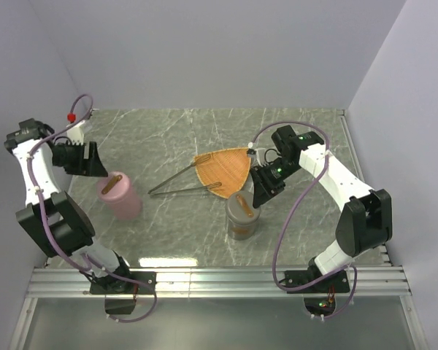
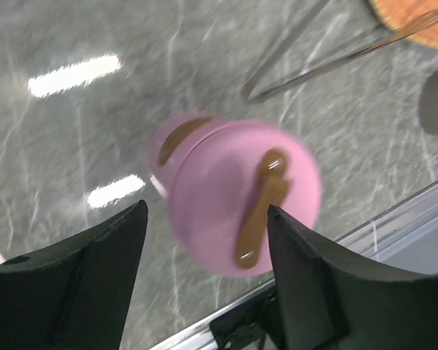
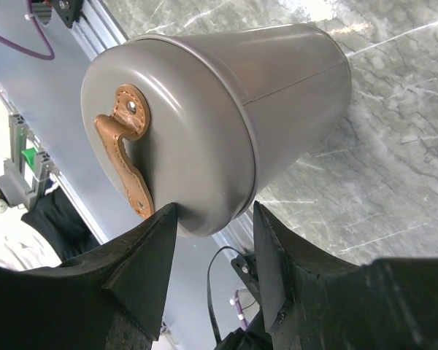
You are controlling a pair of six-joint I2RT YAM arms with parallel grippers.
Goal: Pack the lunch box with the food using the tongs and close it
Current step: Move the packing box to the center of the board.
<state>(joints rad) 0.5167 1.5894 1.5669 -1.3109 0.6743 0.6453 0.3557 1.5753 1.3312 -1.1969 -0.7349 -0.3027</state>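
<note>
The lunch box shows as two lidded pots, each with a brown strap handle. The pink pot [image 1: 120,197] stands at the left, the grey pot [image 1: 242,216] right of centre. My left gripper [image 1: 95,165] hovers open over the pink pot [image 2: 233,193], a finger on either side of its lid, the view blurred. My right gripper [image 1: 263,191] is open at the grey pot's [image 3: 226,102] lid edge, fingertips just beyond the rim. The tongs [image 1: 181,184] lie on the table with their tips at the orange plate [image 1: 225,169]. The food does not show in any view.
The metal rail [image 1: 219,275] runs along the table's near edge, close in front of the grey pot. Walls close the table at the back and sides. In the left wrist view the tongs [image 2: 321,62] and the plate's edge [image 2: 416,14] lie beyond the pink pot.
</note>
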